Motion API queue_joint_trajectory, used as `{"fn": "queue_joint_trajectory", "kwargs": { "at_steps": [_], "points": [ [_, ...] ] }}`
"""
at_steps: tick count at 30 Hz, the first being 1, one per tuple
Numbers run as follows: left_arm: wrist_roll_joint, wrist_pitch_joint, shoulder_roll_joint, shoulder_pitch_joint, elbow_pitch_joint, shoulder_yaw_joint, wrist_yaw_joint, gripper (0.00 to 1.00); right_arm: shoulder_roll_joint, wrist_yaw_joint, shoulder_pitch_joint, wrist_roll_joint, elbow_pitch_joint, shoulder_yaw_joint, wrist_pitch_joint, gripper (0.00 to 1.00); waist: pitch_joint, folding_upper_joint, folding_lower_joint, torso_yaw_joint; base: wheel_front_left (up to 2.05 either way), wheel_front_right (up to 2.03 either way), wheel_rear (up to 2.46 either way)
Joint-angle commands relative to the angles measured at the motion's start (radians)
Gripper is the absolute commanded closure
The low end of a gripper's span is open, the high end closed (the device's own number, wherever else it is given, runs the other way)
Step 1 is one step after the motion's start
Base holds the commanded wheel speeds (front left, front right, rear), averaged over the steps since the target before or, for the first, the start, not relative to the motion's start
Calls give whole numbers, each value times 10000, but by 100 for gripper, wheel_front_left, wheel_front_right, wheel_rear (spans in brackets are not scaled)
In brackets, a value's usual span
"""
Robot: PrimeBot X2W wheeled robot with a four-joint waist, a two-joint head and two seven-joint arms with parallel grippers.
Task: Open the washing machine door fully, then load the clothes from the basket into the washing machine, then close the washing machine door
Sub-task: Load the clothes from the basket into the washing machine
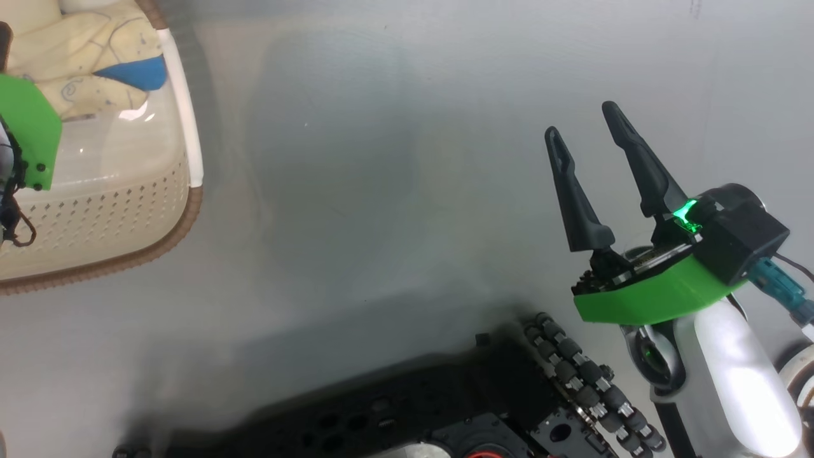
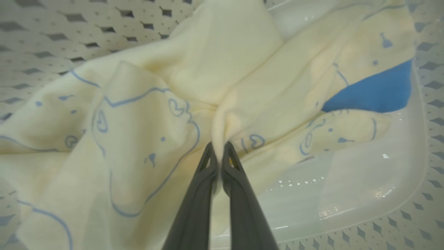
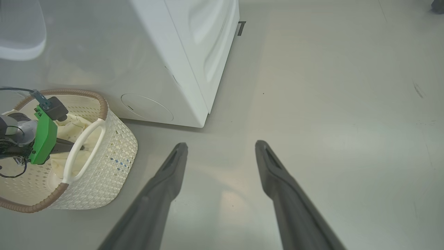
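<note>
Where the head view looks down on a smooth grey floor (image 1: 394,191), one cream plastic basket (image 1: 127,210) sits at the upper left, its wall pierced with small diamond holes and its rim a ribbed brown band. The clothes (image 1: 89,57) lie inside it: soft pale yellow fabric with thin printed outlines and one blue patch (image 1: 137,71). A green bracket (image 1: 28,130) of the left arm hangs over the basket at the picture's edge. Well apart on the right, the right hand (image 1: 582,121) hovers over bare floor, its two long dark fingers spread and holding nothing. The robot's black base (image 1: 394,407) with a row of rollers (image 1: 585,381) lies along the bottom.

Along the left wrist view, the left hand (image 2: 218,147) has its two fingers pressed together, pinching a raised fold of the yellow cloth. Blue line drawings, among them small hearts, cross the fabric. The basket's glossy base shows at the lower right.

Across the right wrist view, the right hand's two fingers stand wide apart above the floor. One washing machine (image 3: 180,52), a white box, stands beyond them, with a round cover (image 3: 147,107) low on its front. Just beside it is the basket, with one white loop handle (image 3: 83,149), and the green bracket reaches down into it.
</note>
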Motion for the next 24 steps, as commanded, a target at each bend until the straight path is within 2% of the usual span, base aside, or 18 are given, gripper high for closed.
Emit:
{"fn": "queue_joint_trajectory", "kwargs": {
  "at_steps": [1,15,24],
  "points": [
    [-71,-42,326,-38,23,185,29,100,1,35,583,-44,-249,151,-94,0,-20,-1,0,4,0,0,0],
    [-300,-1249,186,83,34,254,91,100,1,35,-453,193,-99,-94,-94,0,-554,-1,0,31,0,0,0],
    [-539,-2238,-101,775,34,349,185,100,1,35,-821,241,306,-226,-94,0,-1565,-1,0,318,0,0,0]
  ]
}}
